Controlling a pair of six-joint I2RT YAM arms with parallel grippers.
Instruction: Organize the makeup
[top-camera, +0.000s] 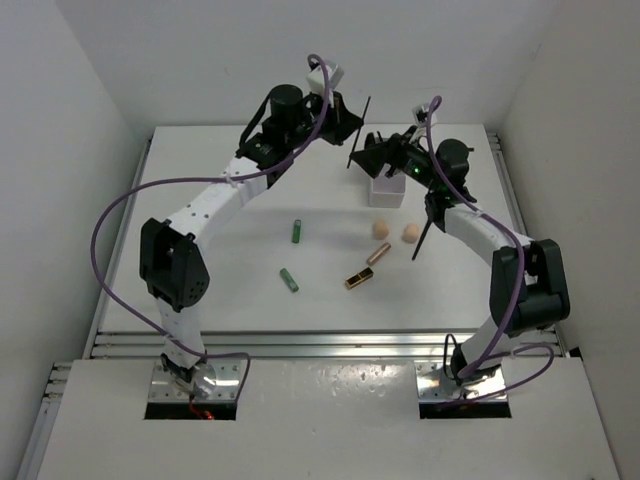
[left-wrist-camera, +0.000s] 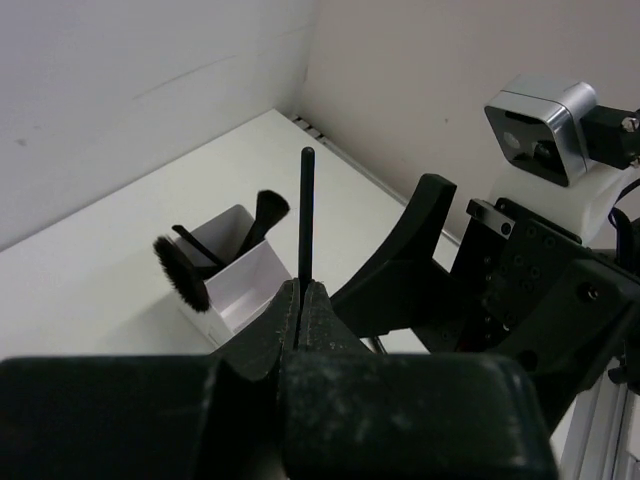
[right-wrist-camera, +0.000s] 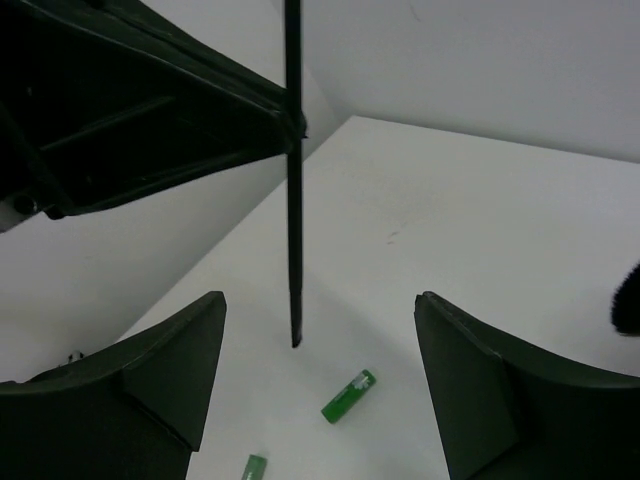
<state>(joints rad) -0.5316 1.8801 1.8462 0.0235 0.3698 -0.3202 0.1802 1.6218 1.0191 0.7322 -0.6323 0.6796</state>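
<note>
We hold a thin black stick (left-wrist-camera: 307, 210) in our left gripper (left-wrist-camera: 303, 298), jaws closed on it, while our right gripper (right-wrist-camera: 320, 320) stands wide, one finger either side of the stick, not touching it.

Table (top-camera: 330, 300): white, matte top, rectangular, faint marks on surface.
Rails: metal track along near edge (top-camera: 330, 345); similar tracks down left side (top-camera: 125, 230) and right side (top-camera: 505, 180).
Front shelf (top-camera: 330, 420): white panel, nearer than table, scuffed.
Back wall (top-camera: 200, 50): plain white, meets table's far edge.
Left wall (top-camera: 50, 200), right wall (top-camera: 590, 150): plain white panels, enclosing table on both sides; right one slightly warmer in tone.
Light: even, diffuse, from above; shadows soft and short.
</note>
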